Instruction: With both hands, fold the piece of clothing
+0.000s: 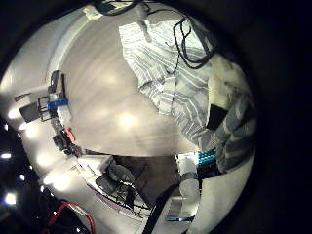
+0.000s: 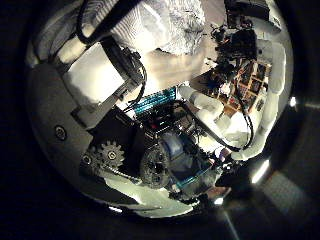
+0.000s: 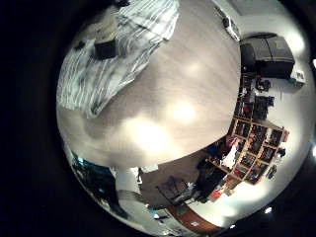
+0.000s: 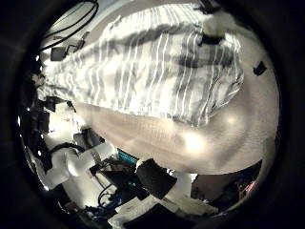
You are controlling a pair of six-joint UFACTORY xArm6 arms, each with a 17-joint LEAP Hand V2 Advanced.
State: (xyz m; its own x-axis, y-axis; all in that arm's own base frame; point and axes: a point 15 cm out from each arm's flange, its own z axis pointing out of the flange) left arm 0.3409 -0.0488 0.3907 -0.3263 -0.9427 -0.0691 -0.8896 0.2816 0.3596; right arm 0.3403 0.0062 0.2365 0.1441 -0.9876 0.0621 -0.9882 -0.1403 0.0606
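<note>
A striped piece of clothing [image 4: 162, 62] lies spread and rumpled on the table [image 4: 191, 138], filling much of the right thumb side palm view, so it is close under my right hand. Small dark fingertips [image 4: 212, 38] of that hand show over the cloth, none curled round it. In the right little finger side view the clothing [image 3: 118, 49] lies at one end of the bare table [image 3: 178, 109]. My left hand [image 1: 232, 117] stretches a straight finger over the clothing's edge [image 1: 166, 58], holding it. The left thumb side view is mostly my own body's parts [image 2: 160, 150], with a bit of cloth [image 2: 185, 20] beyond.
Bare tabletop [image 1: 107, 97] stretches away from the clothing toward the table's edge. Some equipment [image 1: 54, 102] stands at that edge. A rack of shelves [image 3: 252, 128] stands in the room past the table.
</note>
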